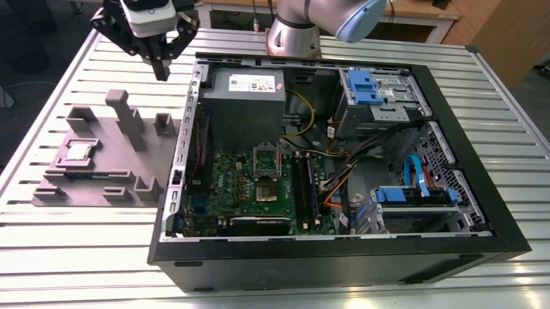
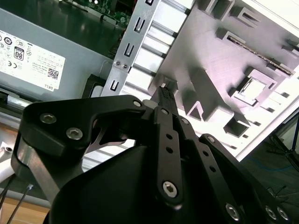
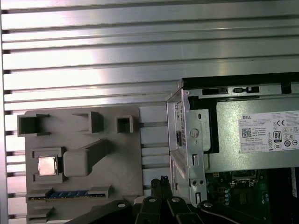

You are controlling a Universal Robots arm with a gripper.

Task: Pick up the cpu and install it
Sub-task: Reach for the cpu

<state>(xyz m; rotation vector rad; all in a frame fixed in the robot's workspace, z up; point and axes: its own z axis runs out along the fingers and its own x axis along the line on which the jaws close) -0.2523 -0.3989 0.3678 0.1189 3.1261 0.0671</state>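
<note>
Closed and empty, the black hand [image 1: 161,67] hangs well apart from the shiny silver square cpu [image 1: 79,151]; a clean pick needs square centring overhead.

An open black computer case [image 1: 344,270] lies on a slatted metal bench [image 1: 86,257]. Just beside the case, on the exterior view's left, sits a grey-purple fixture block [image 1: 112,164] with upright posts and slots. One slot holds a blue strip [image 3: 67,193], possibly a memory stick. Inside the case a green motherboard [image 1: 236,174] lies flat, with a metal socket frame [image 1: 266,161] near its middle. A grey power supply [image 1: 245,112] fills the case's far corner. Blue drive brackets [image 1: 361,87] sit inside the case toward the exterior view's right, with loose cables [image 1: 411,168] near them.
</note>
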